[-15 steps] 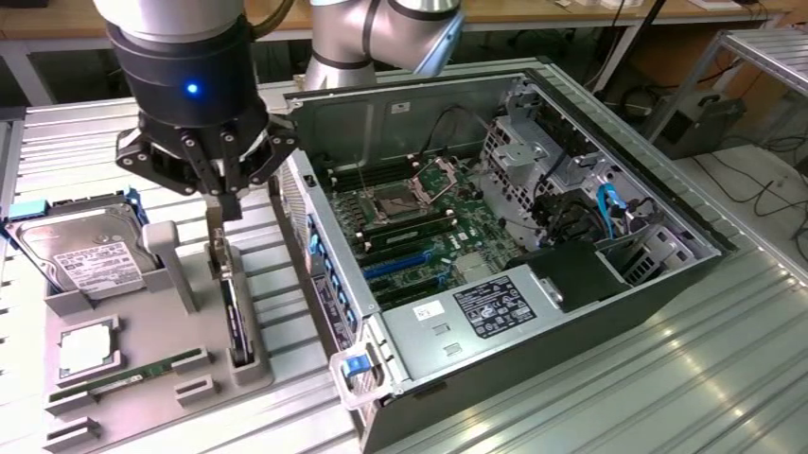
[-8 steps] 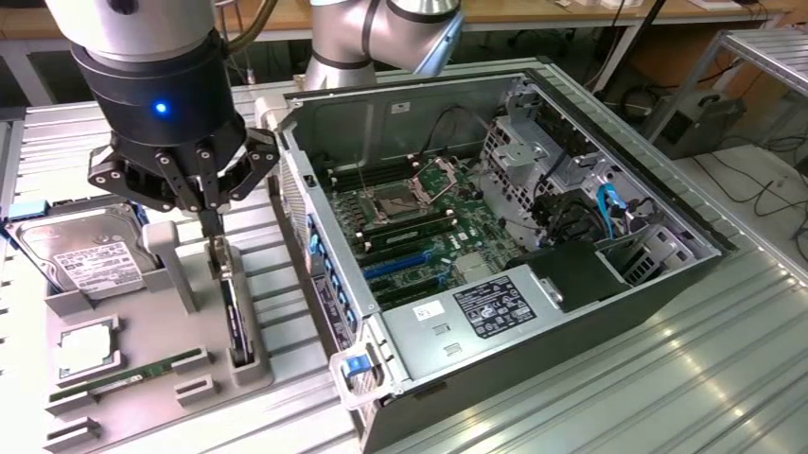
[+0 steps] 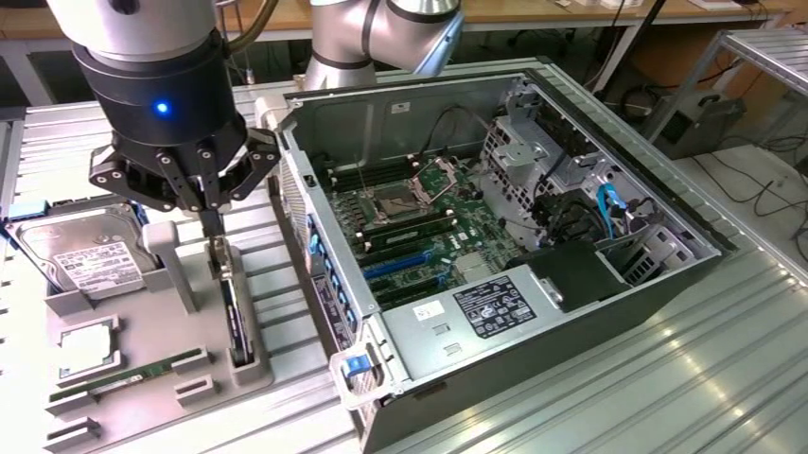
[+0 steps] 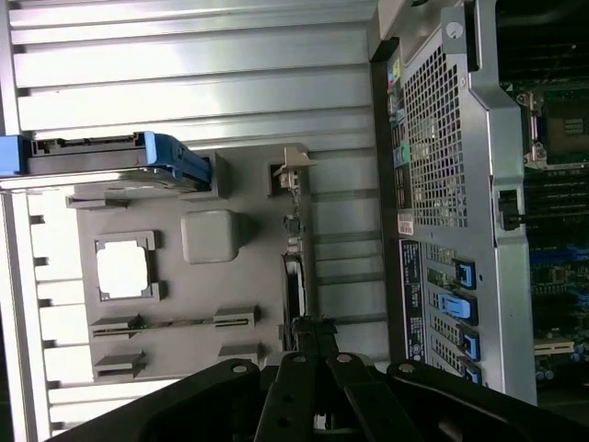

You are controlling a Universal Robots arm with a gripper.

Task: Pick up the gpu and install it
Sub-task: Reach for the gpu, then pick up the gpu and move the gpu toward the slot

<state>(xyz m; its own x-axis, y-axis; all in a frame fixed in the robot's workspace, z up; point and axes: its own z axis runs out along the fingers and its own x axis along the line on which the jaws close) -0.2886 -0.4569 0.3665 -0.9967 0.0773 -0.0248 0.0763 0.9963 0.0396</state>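
The gpu (image 3: 235, 317) is a thin black card standing on edge in a slot of the grey holder tray (image 3: 151, 312), to the exterior view's left of the open computer case (image 3: 555, 312). My gripper (image 3: 214, 244) hangs straight above the card's middle, its two fingers drawn together on the card's top edge. In the wrist view the gpu (image 4: 293, 276) appears edge-on, running away from the gripper (image 4: 308, 324), with its silvery bracket (image 4: 293, 166) at the far end. The card still sits in its slot.
The tray also carries a silver hard drive (image 3: 82, 255), a square processor (image 3: 86, 342) and a green memory stick (image 3: 132, 371). The case lies open with its motherboard (image 3: 417, 227) and blue slots (image 3: 397, 263) exposed. Its perforated rear wall (image 4: 433, 157) stands close beside the tray.
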